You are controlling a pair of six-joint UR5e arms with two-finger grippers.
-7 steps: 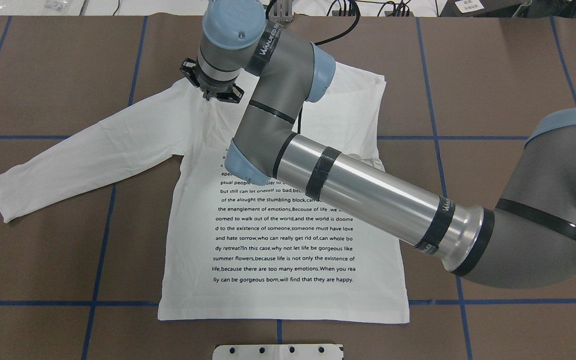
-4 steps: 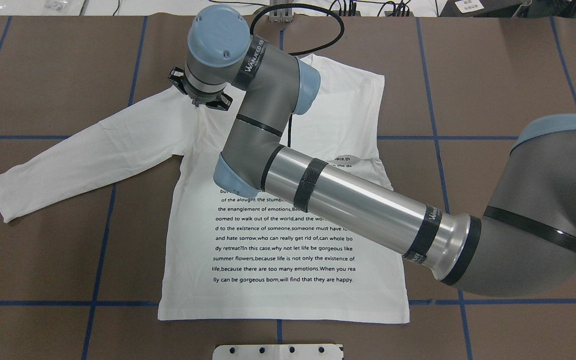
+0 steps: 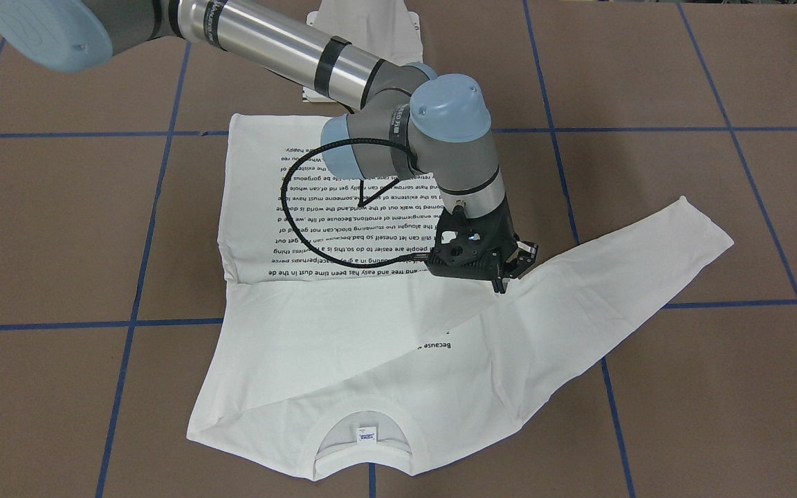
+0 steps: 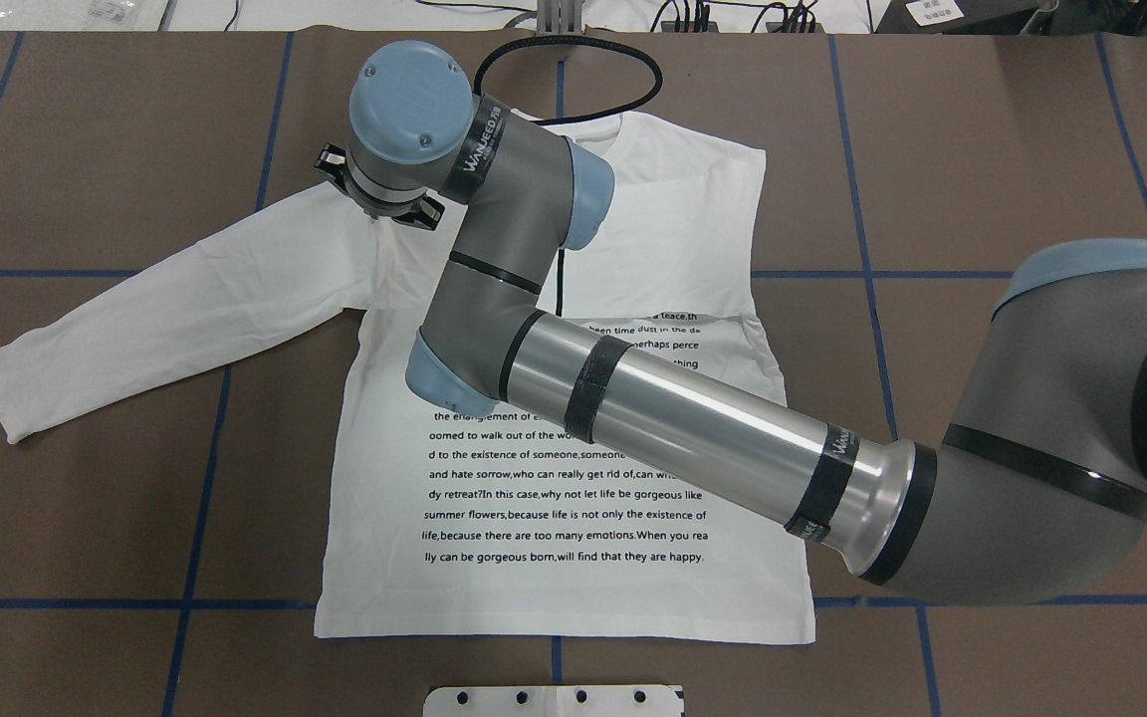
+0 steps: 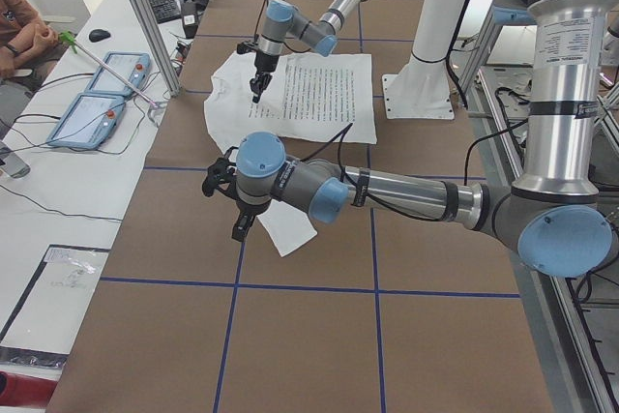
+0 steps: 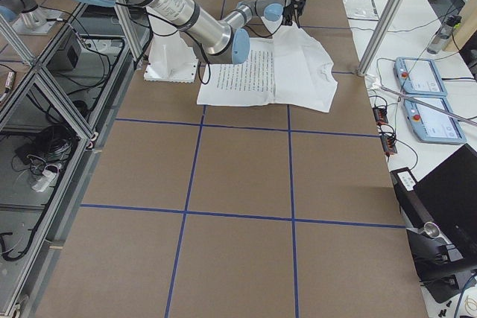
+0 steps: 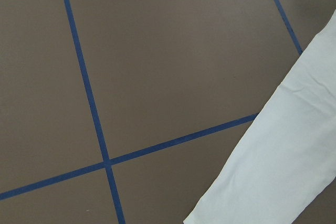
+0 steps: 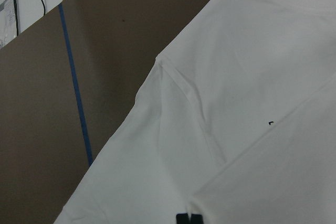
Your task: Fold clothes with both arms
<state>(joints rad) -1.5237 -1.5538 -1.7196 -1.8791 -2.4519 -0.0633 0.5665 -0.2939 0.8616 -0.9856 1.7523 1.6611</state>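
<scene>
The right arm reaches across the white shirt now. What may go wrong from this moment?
1. The right gripper holds cloth well above the table, at the shoulder of the spread sleeve. A sideways move there may drag and wrinkle the folded sleeve lying across the chest.
2. Its black cable loops over the printed text. It is well above the table, but it may brush or catch the cloth.
</scene>
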